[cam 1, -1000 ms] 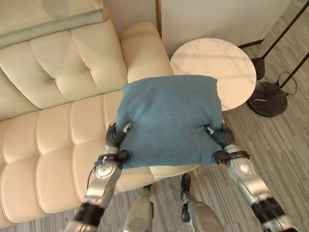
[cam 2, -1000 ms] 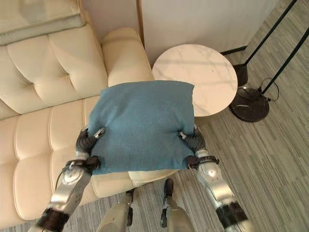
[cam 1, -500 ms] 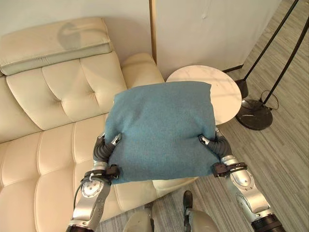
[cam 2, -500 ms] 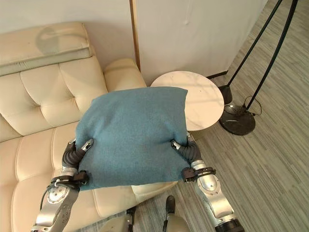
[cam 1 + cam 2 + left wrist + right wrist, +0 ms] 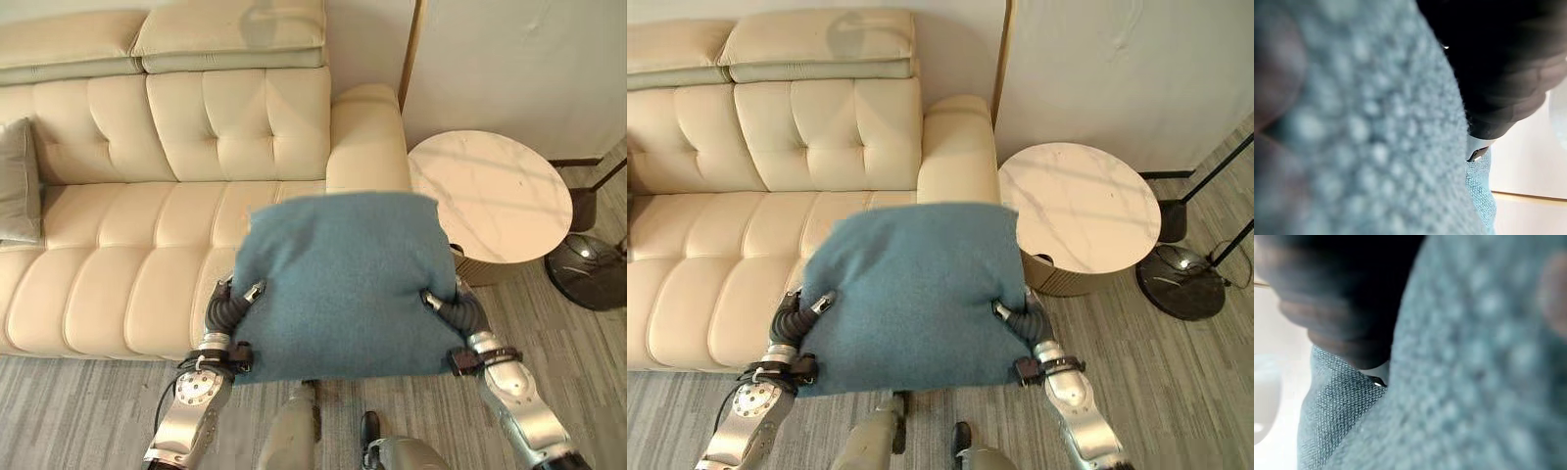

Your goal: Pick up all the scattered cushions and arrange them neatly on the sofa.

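- Up in front of the cream sofa (image 5: 176,206), the blue cushion (image 5: 348,284) is held level.
- Left hand (image 5: 227,308) and right hand (image 5: 456,311) each pinch a side edge.
- Round table (image 5: 490,196) stands right.

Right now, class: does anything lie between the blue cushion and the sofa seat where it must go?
Nothing visible does. Both hands, left hand and right hand, hold the blue cushion above the bare seat of the sofa; a grey cushion sits far off.
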